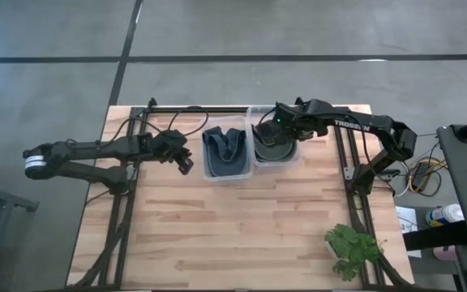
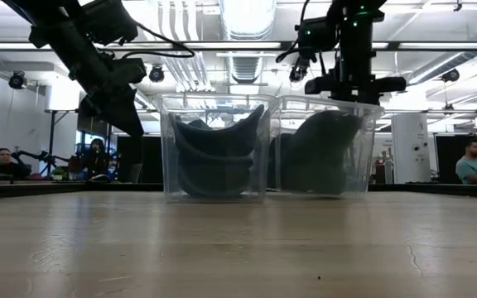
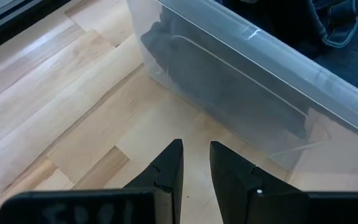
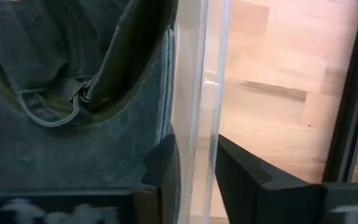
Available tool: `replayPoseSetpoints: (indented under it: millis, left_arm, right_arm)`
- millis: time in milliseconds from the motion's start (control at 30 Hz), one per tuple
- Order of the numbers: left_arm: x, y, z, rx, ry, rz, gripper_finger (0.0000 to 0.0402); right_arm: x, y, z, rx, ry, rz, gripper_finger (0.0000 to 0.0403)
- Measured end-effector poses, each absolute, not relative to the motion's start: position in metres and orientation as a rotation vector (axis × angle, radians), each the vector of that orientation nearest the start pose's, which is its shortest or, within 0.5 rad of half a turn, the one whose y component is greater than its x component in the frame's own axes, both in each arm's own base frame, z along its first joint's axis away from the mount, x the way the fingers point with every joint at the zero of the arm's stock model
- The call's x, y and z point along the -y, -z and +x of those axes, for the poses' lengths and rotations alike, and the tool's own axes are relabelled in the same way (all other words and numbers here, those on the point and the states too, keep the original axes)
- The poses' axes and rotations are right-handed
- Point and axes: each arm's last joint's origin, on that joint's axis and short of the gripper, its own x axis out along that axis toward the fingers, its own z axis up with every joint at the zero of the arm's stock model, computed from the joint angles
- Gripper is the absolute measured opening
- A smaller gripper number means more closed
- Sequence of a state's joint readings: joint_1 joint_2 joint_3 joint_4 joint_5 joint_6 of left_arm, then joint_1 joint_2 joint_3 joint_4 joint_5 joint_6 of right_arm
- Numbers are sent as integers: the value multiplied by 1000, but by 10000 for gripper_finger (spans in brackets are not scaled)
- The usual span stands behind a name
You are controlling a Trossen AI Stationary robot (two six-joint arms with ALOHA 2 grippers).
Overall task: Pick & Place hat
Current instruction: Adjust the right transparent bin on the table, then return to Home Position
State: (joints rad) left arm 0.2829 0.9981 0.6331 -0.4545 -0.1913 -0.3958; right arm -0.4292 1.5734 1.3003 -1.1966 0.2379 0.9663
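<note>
**A:** Right tool first: it's up at the right side of the right-hand bin, fingers dipped down over the rim. In the wrist view one finger sits inside, the other outside, and the clear wall runs up between them. They stand just off the plastic, with only a narrow gap on either side.

**B:** So clamped on the wall?

**A:** Looks like it's straddling the wall, nearly closed, but I can't tell if it's actually pinching. It's got no cloth in it. The hat, dark grey fabric with a stitched edge, lies bunched up inside that bin, right beside the inner finger.

**B:** And the other bin?

**A:** The left-hand bin touches the first one, side by side at the back middle of the table. Another dark hat is folded up in there, edges curling below the rim in the low view.

**B:** Left tool?

**A:** Left tool hangs just left of that bin, above the wood, fingers slightly parted and holding nothing. Its wrist camera looks at the bin's wall and bare planks.

**B:** Anything else?

**A:** A small green plant at the near right corner, well apart from everything. People sit in the room behind.
</note>
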Motion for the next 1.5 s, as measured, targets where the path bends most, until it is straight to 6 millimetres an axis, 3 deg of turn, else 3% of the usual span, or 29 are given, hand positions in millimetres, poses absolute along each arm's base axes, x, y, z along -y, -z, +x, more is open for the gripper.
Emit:
replayPoseSetpoints:
  millis: [167,333,633,867,1267,1500]
  left_arm:
    - [-59,-224,184,-727,-605,-404,73]
    - [-60,-226,186,-702,-595,-388,73]
    - [-60,-227,187,-688,-589,-377,73]
    - [-65,-224,201,-657,-556,-285,73]
    - [-86,-221,206,-647,-638,-186,73]
    - [-86,-224,201,-662,-645,-190,73]
  right_arm:
    - [120,-267,256,-1111,1194,892,49]
    - [112,-271,257,-1130,1166,880,39]
    - [102,-269,260,-1139,1162,901,104]
    - [93,-270,263,-1115,1174,925,138]
    - [77,-286,257,-1054,1125,935,164]
    - [75,-299,248,-1005,1104,937,162]
